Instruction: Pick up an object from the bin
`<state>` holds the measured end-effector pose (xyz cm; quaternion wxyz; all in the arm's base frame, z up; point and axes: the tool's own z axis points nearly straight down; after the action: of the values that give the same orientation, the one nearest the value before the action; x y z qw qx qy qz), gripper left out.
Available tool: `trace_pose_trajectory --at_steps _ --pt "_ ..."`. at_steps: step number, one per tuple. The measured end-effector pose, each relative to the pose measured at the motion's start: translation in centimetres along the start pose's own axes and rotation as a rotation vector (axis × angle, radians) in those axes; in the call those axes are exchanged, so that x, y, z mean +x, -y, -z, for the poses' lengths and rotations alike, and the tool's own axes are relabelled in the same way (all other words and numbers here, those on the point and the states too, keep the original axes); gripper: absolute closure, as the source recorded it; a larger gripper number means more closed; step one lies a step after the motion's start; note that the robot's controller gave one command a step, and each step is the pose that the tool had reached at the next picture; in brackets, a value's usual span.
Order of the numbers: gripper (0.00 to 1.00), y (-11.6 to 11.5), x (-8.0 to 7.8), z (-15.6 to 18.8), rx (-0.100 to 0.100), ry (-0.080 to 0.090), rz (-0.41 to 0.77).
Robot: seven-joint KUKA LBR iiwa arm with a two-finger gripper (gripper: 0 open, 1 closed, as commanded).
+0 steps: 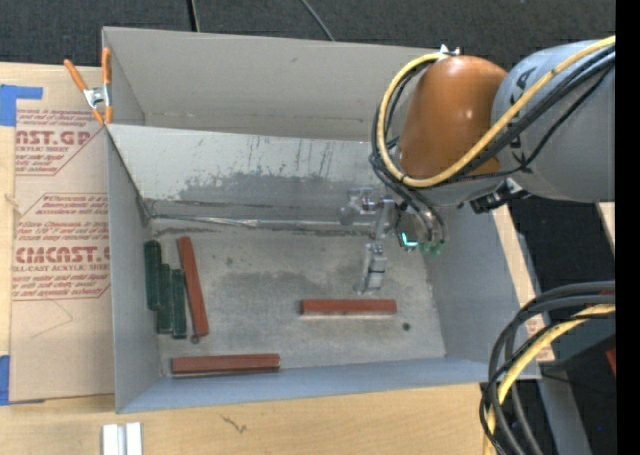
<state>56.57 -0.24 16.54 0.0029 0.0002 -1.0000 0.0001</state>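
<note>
The gripper, its spread impossible to tell, hovered seemingly just above a long, flat reddish-brown bar lying right of centre.

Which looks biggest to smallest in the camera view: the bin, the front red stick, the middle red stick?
1. Grey bin.
2. Front red stick and middle red stick look alike, so no ranking between them.
</note>
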Motion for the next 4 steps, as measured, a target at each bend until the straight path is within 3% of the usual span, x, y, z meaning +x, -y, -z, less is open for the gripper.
trace_pose_trajectory --at_steps 1,2,3,4 --pt "0.0 0.0 -0.2 0.4 0.0 0.007 0.0" --pt "0.0 -0.4 4.3 -5.7 -0.002 0.011 -0.029" --pt "1.0 0.6 2.6 -9.2 -0.002 0.007 -0.074" --pt "1.0 0.6 2.6 -9.2 -0.002 0.007 -0.074"
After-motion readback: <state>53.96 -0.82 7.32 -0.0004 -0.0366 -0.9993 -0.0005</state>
